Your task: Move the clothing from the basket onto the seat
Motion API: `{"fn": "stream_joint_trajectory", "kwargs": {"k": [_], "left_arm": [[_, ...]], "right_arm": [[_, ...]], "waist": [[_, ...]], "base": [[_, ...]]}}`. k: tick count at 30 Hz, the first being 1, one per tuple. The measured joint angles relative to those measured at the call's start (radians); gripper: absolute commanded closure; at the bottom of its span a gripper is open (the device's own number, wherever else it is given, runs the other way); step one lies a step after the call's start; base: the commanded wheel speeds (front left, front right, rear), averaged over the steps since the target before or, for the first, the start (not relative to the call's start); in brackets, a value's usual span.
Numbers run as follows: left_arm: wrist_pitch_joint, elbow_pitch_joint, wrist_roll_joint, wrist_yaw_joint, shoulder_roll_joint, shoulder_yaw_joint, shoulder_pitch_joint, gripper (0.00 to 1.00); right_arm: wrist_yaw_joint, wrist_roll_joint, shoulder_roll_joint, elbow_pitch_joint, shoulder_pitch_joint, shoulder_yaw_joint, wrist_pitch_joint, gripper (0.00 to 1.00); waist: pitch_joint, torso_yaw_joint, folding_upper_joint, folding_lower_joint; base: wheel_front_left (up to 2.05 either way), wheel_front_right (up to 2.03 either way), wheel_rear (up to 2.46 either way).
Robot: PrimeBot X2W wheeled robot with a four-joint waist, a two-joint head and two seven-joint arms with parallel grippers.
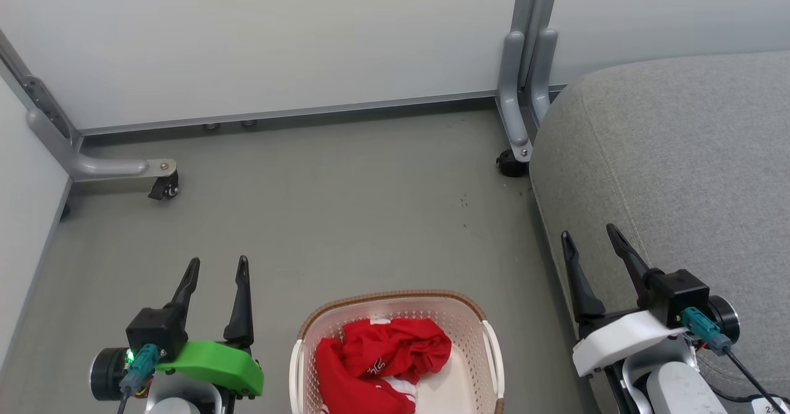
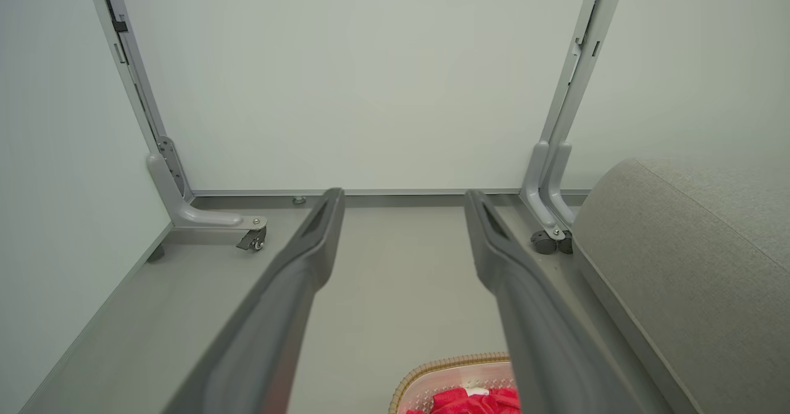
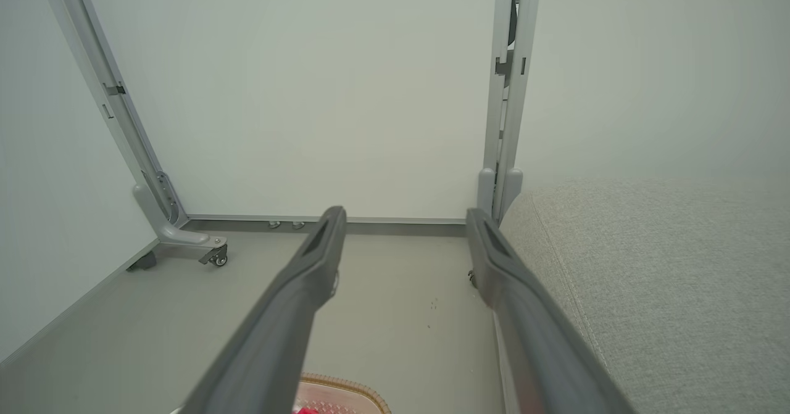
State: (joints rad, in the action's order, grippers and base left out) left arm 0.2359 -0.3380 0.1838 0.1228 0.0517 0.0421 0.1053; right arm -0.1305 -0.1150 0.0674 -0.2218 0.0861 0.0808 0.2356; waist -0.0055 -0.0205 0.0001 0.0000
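The red clothing lies crumpled in the cream basket, heaped toward its left wall. A bare patch of the bottom shows by the right wall, and a bit of white peeks out at the heap's near side. The basket stands on the grey floor, near the rounded edge of the grey sofa seat. The left gripper and right gripper hang on either side of the basket, fingers spread, nothing between them.

The cloth looks light, limp and hardly slippery, so I'd expect it to sag and trail when lifted. The raised fold atop the heap seems the best place to pinch. A deep bite would gather several layers, though tangled pieces may come up together.
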Motion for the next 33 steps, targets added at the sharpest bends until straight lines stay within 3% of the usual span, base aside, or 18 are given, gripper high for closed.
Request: {"fn": "stream_joint_trajectory", "kwargs": {"k": [15, 33], "left_arm": [[0.026, -0.038, -0.077, -0.008, -0.001, -0.001, -0.001, 0.0], [0.026, -0.055, -0.055, -0.017, -0.002, -0.004, -0.001, 0.0]], "right_arm": [[0.0, 0.042, -0.009, -0.013, -0.002, 0.01, 0.027, 0.0], [0.0, 0.023, -0.014, -0.015, -0.002, 0.009, 0.027, 0.0]], "waist": [[-0.006, 0.0, 0.0, 0.0], [-0.004, 0.002, 0.0, 0.0]], "base": [[0.0, 0.0, 0.0], [0.0, 0.0, 0.0]]}}
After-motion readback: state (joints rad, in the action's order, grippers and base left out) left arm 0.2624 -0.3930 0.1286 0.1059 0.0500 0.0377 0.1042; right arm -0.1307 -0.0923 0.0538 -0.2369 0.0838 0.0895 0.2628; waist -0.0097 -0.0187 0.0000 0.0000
